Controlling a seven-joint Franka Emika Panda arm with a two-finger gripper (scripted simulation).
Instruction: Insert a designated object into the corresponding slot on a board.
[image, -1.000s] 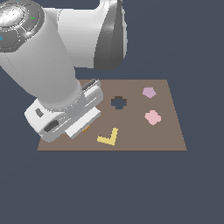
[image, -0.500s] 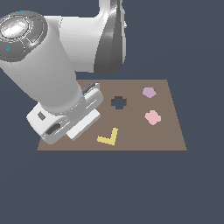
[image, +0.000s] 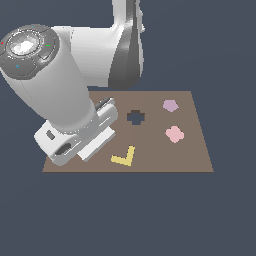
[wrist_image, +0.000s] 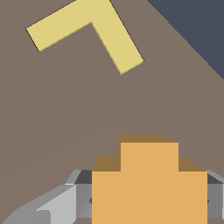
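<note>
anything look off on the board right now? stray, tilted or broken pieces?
Nothing stands out. The yellow L-shaped piece, the pink piece and the lilac piece lie flat on the board. The cross-shaped slot is empty. The orange cross sits between the gripper fingers, seen only in the wrist view.

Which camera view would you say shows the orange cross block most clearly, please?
The wrist view shows it best: the orange cross block fills the foreground between the grey fingers, above the brown board. In the exterior view the arm's wrist hides the block entirely.
</note>
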